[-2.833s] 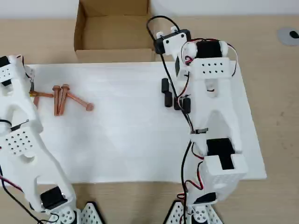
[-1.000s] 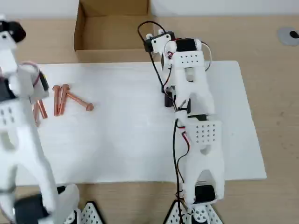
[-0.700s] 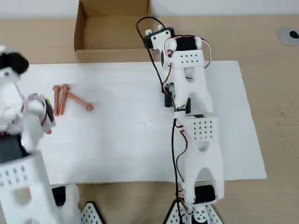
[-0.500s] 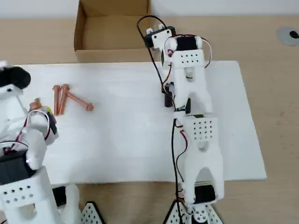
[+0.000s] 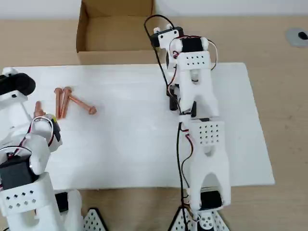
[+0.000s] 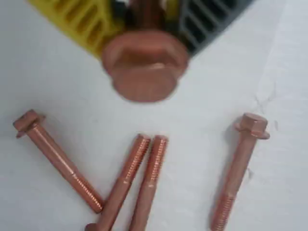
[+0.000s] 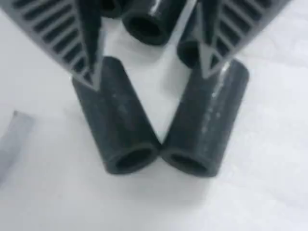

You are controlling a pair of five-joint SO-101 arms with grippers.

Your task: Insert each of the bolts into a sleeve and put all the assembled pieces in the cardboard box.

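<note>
My left gripper (image 6: 144, 19) is shut on a copper bolt (image 6: 144, 65) and holds it above the white sheet, head toward the camera. Several more copper bolts (image 6: 57, 159) lie loose under it, and they show at the sheet's left end as bolts (image 5: 65, 101) in the high view. My right gripper (image 7: 149, 72) hangs open just over a cluster of black sleeves (image 7: 118, 127), one fingertip over each of two that lie side by side. A third sleeve (image 7: 144, 26) lies between the fingers farther in. The right arm covers most of the sleeves (image 5: 171, 102) from above. The cardboard box (image 5: 82, 33) stands open behind the sheet.
The white sheet (image 5: 130, 139) covers the wooden table between the arms. The left arm (image 5: 24, 159) stands over the sheet's front left corner. The right arm (image 5: 197, 110) runs from the front edge to the back, beside the box's right wall.
The left arm has drawn back from the bolt pile toward the table's front with a bolt. The right arm swung left over the sleeves, then has hardly moved for the last second.
</note>
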